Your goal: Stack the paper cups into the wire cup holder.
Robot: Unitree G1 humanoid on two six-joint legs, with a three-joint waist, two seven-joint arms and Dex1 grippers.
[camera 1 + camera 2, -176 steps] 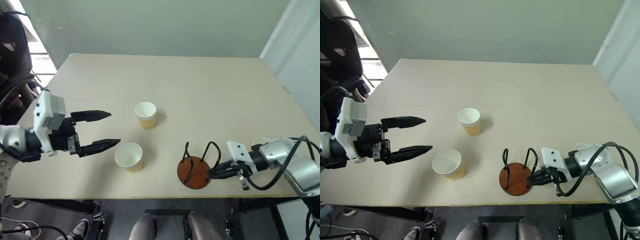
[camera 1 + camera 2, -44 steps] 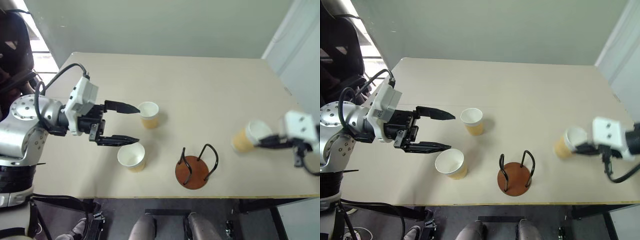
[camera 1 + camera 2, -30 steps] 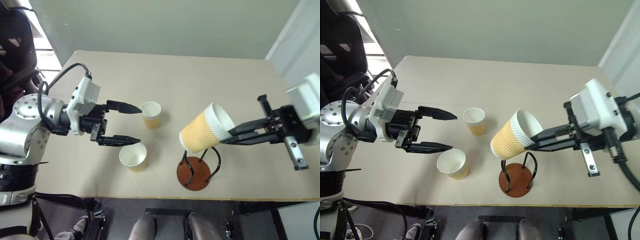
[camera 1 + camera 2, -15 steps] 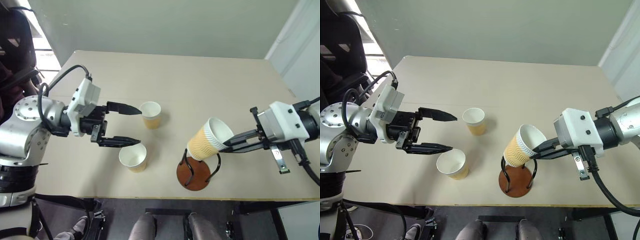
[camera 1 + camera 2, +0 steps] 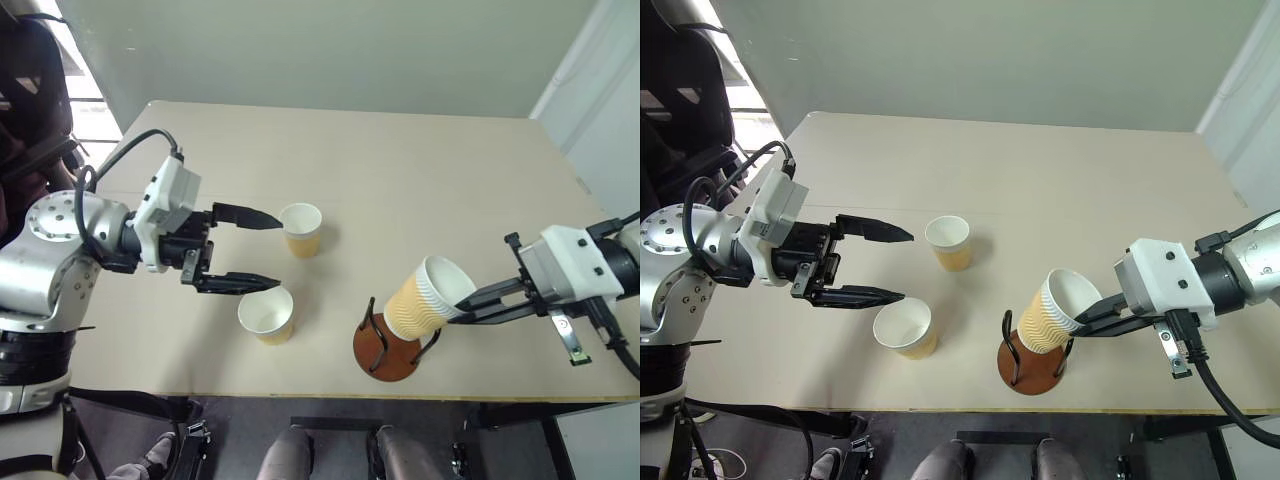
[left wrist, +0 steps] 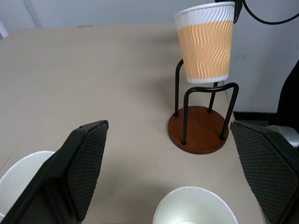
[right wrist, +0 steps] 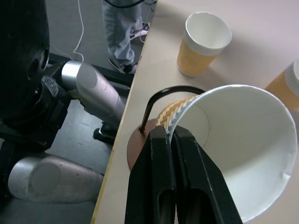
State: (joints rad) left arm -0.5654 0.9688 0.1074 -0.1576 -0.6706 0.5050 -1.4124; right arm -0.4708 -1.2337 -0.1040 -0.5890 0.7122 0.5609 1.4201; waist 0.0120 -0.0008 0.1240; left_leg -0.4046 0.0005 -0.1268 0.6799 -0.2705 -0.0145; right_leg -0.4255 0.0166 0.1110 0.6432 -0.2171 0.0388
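Note:
My right gripper (image 5: 462, 307) is shut on the rim of a tan-yellow paper cup (image 5: 425, 300), one finger inside and one outside. The cup hangs tilted, mouth up and to the right, its bottom level with the tops of the black loops of the wire cup holder (image 5: 385, 355). The left wrist view shows this cup (image 6: 205, 42) just above the holder (image 6: 201, 135). Two more paper cups stand upright on the table, one farther back (image 5: 300, 230) and one nearer (image 5: 266, 315). My left gripper (image 5: 275, 252) hovers open just left of them, holding nothing.
The beige table (image 5: 400, 170) is bare behind the cups. The holder stands close to the table's front edge (image 5: 330, 395). Beyond that edge, the right wrist view shows floor and a person's legs (image 7: 121, 28).
My right gripper has come down and drawn back to the right with the cup, bringing its bottom from above the holder to the loop tops. The left gripper has stayed still.

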